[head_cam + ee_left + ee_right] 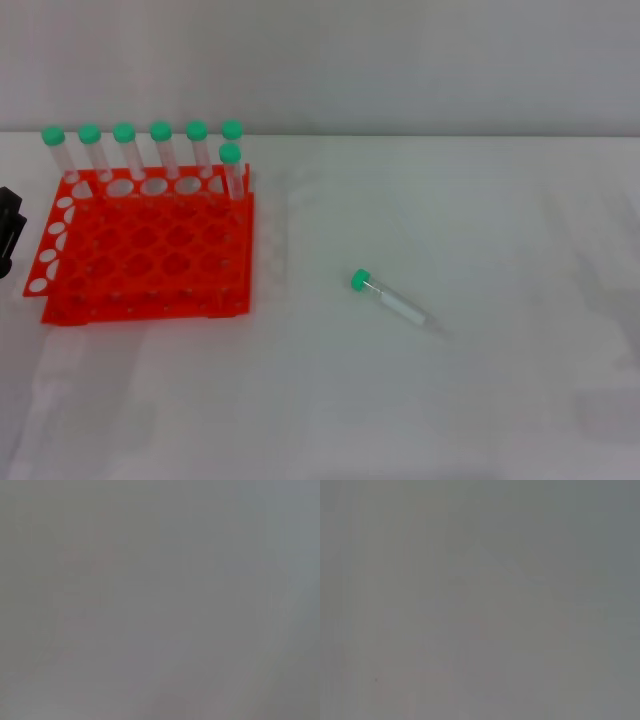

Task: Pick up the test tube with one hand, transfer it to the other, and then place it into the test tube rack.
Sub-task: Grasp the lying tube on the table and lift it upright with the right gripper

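A clear test tube (397, 299) with a green cap lies on its side on the white table, right of centre, cap toward the rack. The orange-red test tube rack (150, 250) stands at the left with several green-capped tubes (160, 150) upright along its far row. A black part of my left arm (8, 232) shows at the left edge of the head view, beside the rack. My right gripper is out of view. Both wrist views show only blank grey.
The white table (450, 400) stretches wide around the lying tube, to the right and toward the front. A pale wall runs along the table's far edge.
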Controlling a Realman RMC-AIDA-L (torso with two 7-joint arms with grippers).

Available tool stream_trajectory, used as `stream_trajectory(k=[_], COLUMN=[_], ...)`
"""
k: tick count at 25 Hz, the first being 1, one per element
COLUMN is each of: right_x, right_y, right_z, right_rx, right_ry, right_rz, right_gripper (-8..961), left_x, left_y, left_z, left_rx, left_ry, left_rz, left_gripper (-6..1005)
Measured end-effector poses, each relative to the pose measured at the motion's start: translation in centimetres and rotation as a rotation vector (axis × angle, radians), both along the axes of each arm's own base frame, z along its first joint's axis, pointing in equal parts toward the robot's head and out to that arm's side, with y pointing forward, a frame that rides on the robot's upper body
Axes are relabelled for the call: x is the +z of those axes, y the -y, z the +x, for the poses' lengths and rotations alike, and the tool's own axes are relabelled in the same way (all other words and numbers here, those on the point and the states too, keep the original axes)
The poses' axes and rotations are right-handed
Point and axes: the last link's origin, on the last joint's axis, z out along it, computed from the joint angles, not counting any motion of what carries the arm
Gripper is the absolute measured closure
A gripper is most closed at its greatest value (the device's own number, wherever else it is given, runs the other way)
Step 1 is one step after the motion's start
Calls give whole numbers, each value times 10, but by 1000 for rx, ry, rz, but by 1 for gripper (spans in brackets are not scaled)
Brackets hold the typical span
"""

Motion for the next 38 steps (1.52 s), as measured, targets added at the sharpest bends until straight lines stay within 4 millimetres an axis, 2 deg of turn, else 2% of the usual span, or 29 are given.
stream_trajectory(k=[10, 14, 18, 21, 26, 29, 34, 38], right_x=[0, 0, 4, 10, 24, 30, 25, 16], right_y=[0, -5, -19, -37, -62, -73, -84, -96], right_z=[0, -5, -15, -26, -58, -86, -137, -175], right_rx=[0, 26, 102, 144, 186, 192, 124, -8], right_ry=[-1, -53, -147, -200, -167, -60, 159, 243], right_rz=[-1, -15, -136, -315, -587, -728, -885, -968], right_gripper=[233, 234, 235, 235, 236, 236, 237, 237], left_x=[0, 0, 0, -1, -1, -1, -1, -1], left_y=[0, 0, 2, 2, 2, 1, 0, 2], left_z=[0, 0, 1, 1, 0, 0, 1, -1], left_rx=[2, 0, -9, -10, -3, -2, -4, 5], left_ry=[1, 0, 1, 3, 6, 6, 5, 5], left_rz=[3, 1, 1, 1, 0, 1, -1, 0], left_gripper=[161, 161, 162, 162, 162, 162, 161, 161])
